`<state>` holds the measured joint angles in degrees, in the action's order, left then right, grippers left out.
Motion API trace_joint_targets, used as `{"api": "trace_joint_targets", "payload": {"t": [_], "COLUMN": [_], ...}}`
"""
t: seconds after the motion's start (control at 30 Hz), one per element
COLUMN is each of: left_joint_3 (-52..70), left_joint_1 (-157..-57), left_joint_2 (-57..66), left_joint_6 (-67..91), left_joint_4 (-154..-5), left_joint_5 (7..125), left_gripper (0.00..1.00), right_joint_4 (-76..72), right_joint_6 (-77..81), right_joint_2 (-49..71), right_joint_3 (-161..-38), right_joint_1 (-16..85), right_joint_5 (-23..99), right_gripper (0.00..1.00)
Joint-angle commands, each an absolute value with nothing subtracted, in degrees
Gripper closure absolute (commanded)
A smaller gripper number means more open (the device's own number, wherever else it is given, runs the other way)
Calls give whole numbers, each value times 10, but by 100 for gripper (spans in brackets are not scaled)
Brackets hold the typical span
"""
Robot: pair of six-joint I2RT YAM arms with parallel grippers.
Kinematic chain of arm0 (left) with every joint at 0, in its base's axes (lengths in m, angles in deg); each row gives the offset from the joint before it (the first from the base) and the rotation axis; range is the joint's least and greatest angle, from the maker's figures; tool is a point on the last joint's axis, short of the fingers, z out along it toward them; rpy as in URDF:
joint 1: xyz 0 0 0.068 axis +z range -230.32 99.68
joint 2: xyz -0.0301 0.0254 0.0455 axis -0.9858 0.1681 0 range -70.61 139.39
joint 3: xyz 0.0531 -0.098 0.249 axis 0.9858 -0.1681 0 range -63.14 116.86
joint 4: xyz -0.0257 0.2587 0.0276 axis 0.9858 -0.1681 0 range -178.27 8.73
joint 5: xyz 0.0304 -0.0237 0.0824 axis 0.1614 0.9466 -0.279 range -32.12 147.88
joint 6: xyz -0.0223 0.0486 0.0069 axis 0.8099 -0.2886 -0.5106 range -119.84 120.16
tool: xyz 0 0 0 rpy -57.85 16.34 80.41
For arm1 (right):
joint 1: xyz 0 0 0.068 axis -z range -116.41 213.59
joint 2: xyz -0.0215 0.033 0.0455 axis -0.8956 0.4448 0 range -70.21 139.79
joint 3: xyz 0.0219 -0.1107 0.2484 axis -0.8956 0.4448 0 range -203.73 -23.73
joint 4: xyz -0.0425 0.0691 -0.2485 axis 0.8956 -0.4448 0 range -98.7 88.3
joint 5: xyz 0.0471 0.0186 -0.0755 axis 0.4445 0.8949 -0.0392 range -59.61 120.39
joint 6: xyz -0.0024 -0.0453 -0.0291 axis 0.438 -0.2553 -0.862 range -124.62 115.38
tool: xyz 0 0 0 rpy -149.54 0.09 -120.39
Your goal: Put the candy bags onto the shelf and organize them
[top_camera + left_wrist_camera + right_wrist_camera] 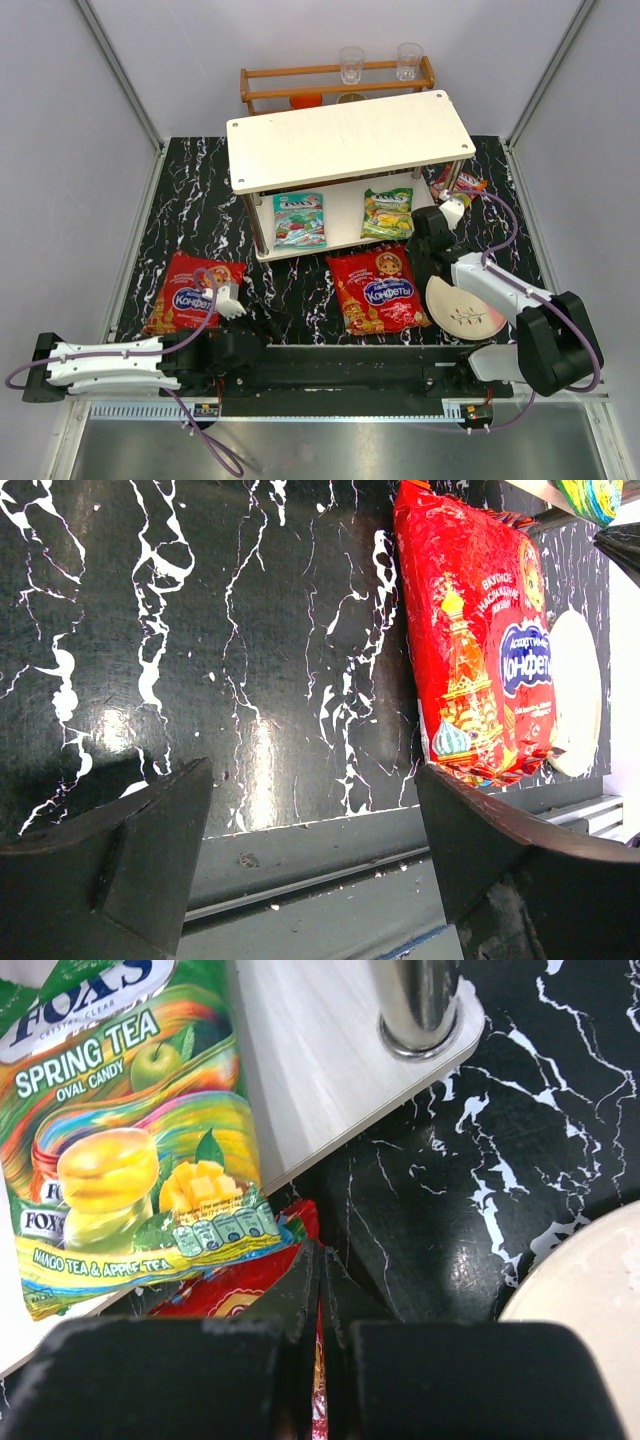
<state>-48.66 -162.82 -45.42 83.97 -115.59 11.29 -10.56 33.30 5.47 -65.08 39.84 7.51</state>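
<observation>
Overhead view of a white two-tier shelf (350, 140) at the back of a black marbled desk (290, 285). On its lower board, a teal bag (299, 220) and a green-yellow bag (388, 212) side by side, apparently already sorted. Just in front of the shelf, a large red bag (378, 292) flat on the desk, the clenched right jaws raised near its top edge, not gripping it. Left jaws released and spread wide, low over bare desk near the front edge, holding nothing. Another large red bag (175, 295) flat at front left, yet to be shelved. A small red-orange bag (458, 183) beside the shelf's right end, a plate (460, 310) nearer.
</observation>
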Motion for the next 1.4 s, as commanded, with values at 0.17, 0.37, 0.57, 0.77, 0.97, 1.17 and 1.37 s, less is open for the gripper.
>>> {"api": "trace_joint_targets", "payload": {"t": [0.17,0.37,0.57,0.77,0.97,1.17,1.37], "left_joint_3": [-476,-475,-477,-478,-478,-478,-472], "left_joint_1": [-1627,-1627,-1626,-1627,-1627,-1626,-1626], "left_joint_2": [-467,-467,-466,-467,-473,-469,-449], "left_joint_6": [839,840,844,844,846,848,842], "left_joint_4": [-1156,-1161,-1163,-1165,-1173,-1166,-1153], "left_joint_5": [87,88,89,90,91,88,91], "left_gripper": [15,15,14,15,14,15,15], "right_joint_4": [-35,-1,13,27,18,37,100], "right_joint_6": [309,295,287,260,235,252,247], "right_joint_2": [51,59,75,89,61,-5,19], "right_joint_3": [-664,-664,-678,-699,-703,-659,-642], "right_joint_1": [426,442,462,470,472,464,407], "right_joint_5": [109,126,136,138,163,263,293], "right_gripper": [100,100,100,100,100,100,100]}}
